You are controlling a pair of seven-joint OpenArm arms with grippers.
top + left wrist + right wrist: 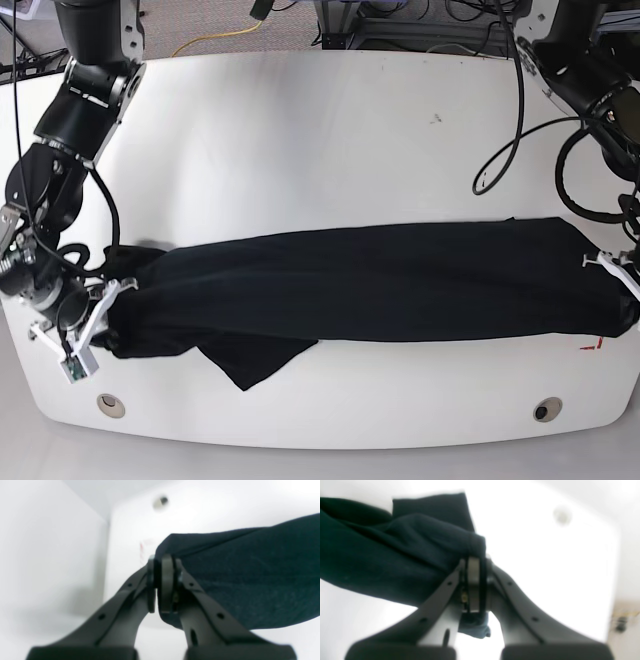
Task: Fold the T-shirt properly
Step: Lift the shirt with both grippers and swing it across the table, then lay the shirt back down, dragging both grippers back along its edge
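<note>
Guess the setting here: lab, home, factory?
Most likely a robotics lab bench. A bare white table with rounded corners holds only the black T-shirt, two arms are mounted at its far corners, and loose cables run along the floor behind it.

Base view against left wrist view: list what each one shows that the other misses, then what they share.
Only the base view shows the whole T-shirt stretched in a long band across the white table, a loose flap hanging off its near edge, the right gripper clamped on the far end, and both arms' cables.

Only the left wrist view shows, though blurred, the left gripper shut on a bunched corner of the fabric.

Both show the black shirt, the white table, the small red mark and the round hole near the left gripper.
</note>
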